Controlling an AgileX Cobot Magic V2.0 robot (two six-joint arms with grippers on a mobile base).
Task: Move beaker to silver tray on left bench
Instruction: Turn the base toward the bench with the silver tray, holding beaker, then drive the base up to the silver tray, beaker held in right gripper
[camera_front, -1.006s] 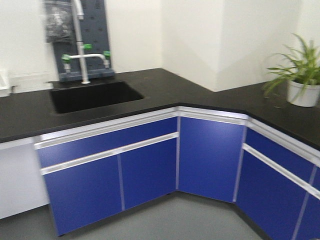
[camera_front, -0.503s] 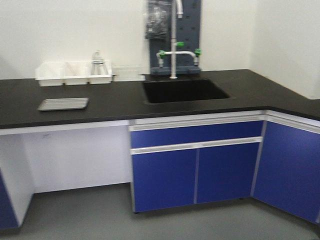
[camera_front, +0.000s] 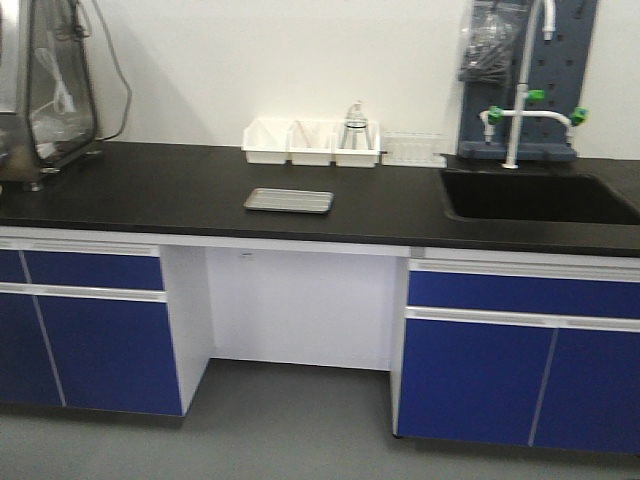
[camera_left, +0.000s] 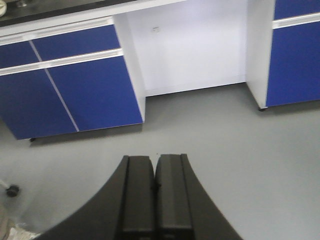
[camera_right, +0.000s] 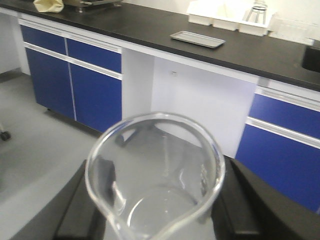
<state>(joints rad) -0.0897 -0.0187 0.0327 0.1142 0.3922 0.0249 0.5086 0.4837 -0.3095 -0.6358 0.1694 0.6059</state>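
Beaker (camera_right: 157, 165), small clear glass, seemingly empty: judged light, rigid, slippery and breakable, wanting a firm but gentle squeeze, best taken across the mid-wall below the rim, away from the spout. Location: in the right gripper (camera_right: 160, 205), fingers pinching its sides, well apart from the silver tray (camera_right: 197, 39) lying on the left bench (camera_right: 140, 25). Left gripper (camera_left: 155, 170): fingers pressed together, holding nothing.

left end effector (camera_left: 155, 164): pads pressed together | right end effector (camera_right: 161, 202): clamped around beaker (camera_right: 156, 150)
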